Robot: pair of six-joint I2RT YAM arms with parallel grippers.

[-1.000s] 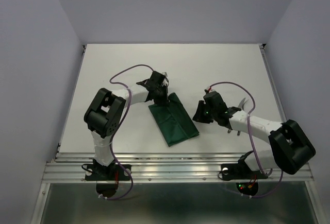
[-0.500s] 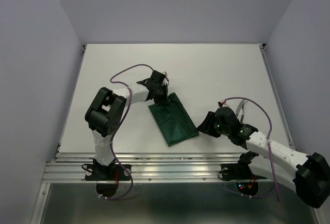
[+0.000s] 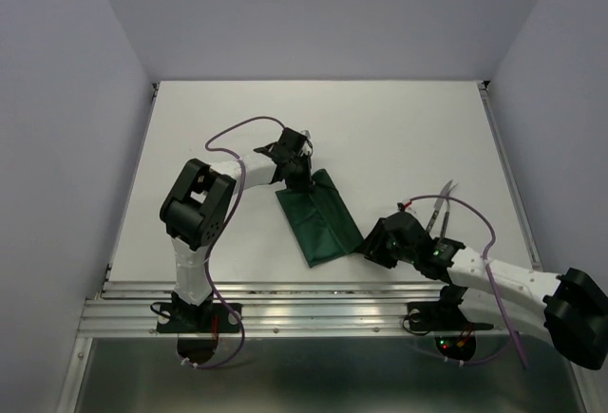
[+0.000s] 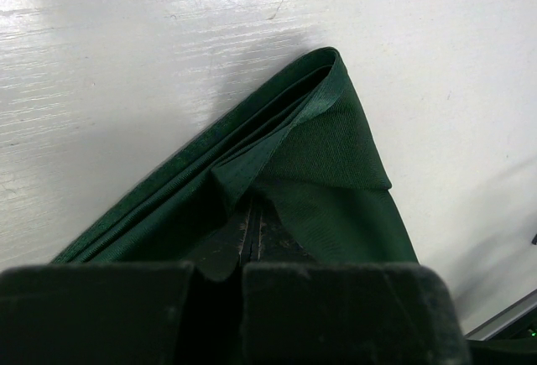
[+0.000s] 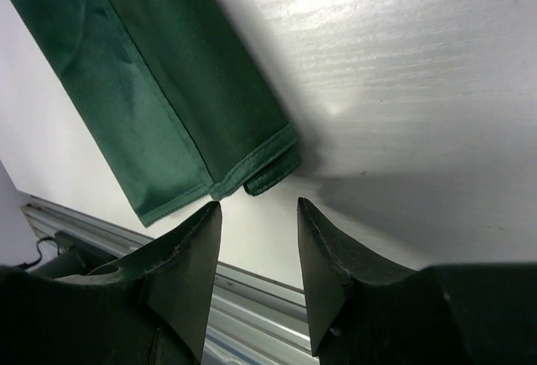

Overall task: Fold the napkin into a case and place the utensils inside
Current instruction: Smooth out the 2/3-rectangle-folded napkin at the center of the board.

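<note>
White tabletop (image 3: 399,119) between pale walls carries all the work. We see the napkin (image 3: 321,218) already folded into a long narrow strip of several layers. It lies slantwise near the middle of the tabletop. We judge the folding largely done, though we cannot tell whether the strip has an open mouth ready to take anything.

Our left claw (image 3: 296,174) is clenched on the far corner of the cloth, pinching its layered edge. Our right claw (image 5: 258,214) stands released with nothing between its fingers. It hovers just beside the near right corner of the strip, where a small bit of hem sticks out, and as far as we can see it is not touching the cloth.

The utensils (image 3: 443,199) lie off to the right, well apart from the napkin and partly crossed by the right arm's cable (image 3: 475,206). They are too small for us to tell fork from knife.

What remains, in our judgement, is any last tidying of the fold, then picking up the utensils and sliding them inside.
</note>
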